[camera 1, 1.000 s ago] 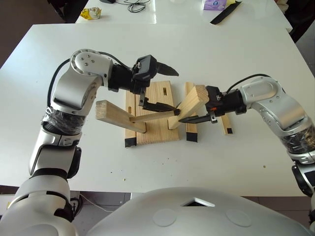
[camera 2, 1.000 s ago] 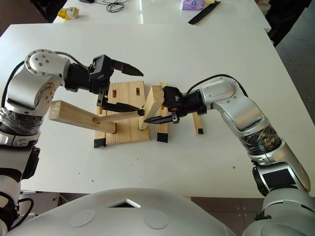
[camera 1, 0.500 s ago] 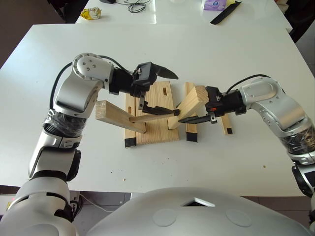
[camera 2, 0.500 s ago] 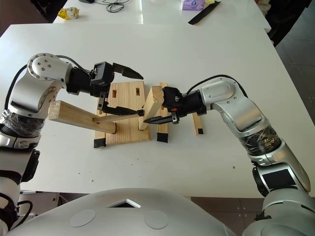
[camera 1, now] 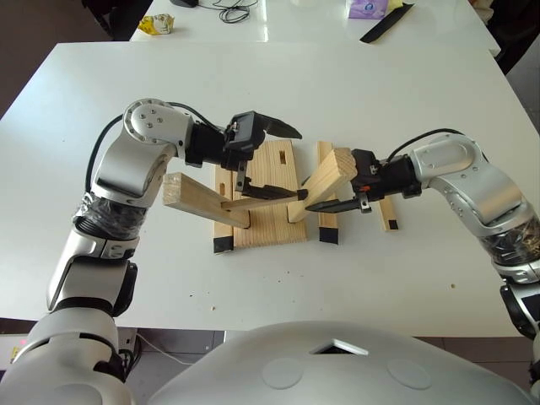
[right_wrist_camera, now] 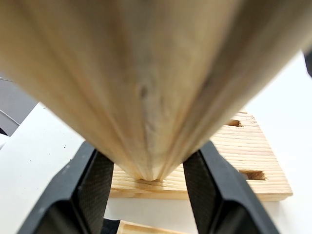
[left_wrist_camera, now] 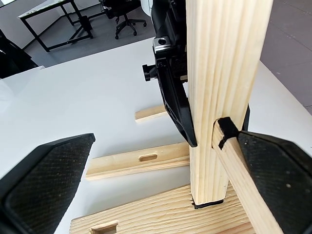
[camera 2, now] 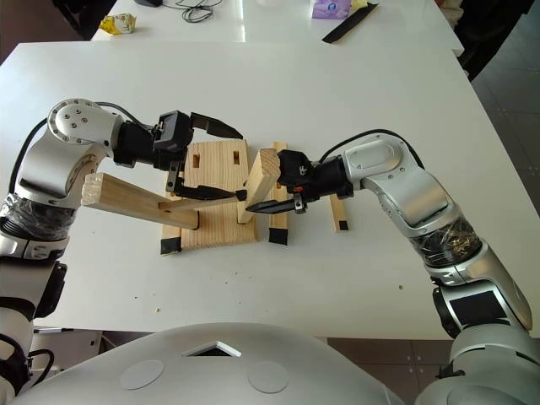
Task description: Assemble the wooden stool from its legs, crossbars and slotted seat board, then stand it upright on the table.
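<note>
Left eye view | right claw [camera 1: 315, 191] pinching leg [camera 1: 331, 167] | left claw [camera 1: 300, 163] spread beside crossbar [camera 1: 253, 202]

The pale wooden slotted seat board [camera 1: 270, 224] is partly hidden beneath the thick pale wooden leg [camera 1: 327, 173], which is blurred and edge-cropped in the right wrist view.

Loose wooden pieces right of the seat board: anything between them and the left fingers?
Yes. The upright leg, clamped in the right fingers, stands on the seat board between the open left fingers and the loose pieces lying on the table.
</note>
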`<move>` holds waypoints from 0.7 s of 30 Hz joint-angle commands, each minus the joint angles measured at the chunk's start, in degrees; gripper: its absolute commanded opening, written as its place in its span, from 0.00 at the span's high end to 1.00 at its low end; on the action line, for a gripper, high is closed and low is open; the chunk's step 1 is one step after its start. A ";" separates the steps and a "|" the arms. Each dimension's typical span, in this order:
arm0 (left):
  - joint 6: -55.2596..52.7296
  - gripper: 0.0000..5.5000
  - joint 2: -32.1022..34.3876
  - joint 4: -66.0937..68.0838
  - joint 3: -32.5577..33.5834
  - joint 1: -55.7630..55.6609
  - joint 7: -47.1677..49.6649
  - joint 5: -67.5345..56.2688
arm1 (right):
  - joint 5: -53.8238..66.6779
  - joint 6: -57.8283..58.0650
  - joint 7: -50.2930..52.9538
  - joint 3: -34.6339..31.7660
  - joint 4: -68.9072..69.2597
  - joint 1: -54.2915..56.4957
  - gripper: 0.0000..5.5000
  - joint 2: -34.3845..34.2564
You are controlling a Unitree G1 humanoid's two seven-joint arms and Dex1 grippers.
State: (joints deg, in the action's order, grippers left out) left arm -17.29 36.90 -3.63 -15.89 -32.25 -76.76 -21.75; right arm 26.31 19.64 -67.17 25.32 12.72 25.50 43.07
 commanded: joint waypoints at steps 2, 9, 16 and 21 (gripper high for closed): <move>-0.34 0.02 2.12 1.85 -4.50 4.40 0.01 5.43 | -7.11 4.58 -1.03 6.69 -1.45 -4.08 0.63 1.17; -1.12 0.02 1.70 1.83 -4.32 4.18 1.42 4.96 | -6.66 5.58 -2.19 7.57 0.46 -1.94 0.63 0.96; -1.23 0.02 1.12 2.35 -3.99 4.11 2.67 4.99 | -6.63 6.84 -2.70 9.08 3.07 1.09 0.63 -0.04; -1.37 0.02 0.29 2.77 -3.52 3.93 4.08 5.06 | -8.50 6.82 -3.92 11.89 2.57 4.05 0.63 -1.99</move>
State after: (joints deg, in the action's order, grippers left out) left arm -16.90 37.45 -3.61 -16.10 -31.89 -75.88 -21.98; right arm 24.46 23.15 -67.25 28.09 15.10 30.01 42.71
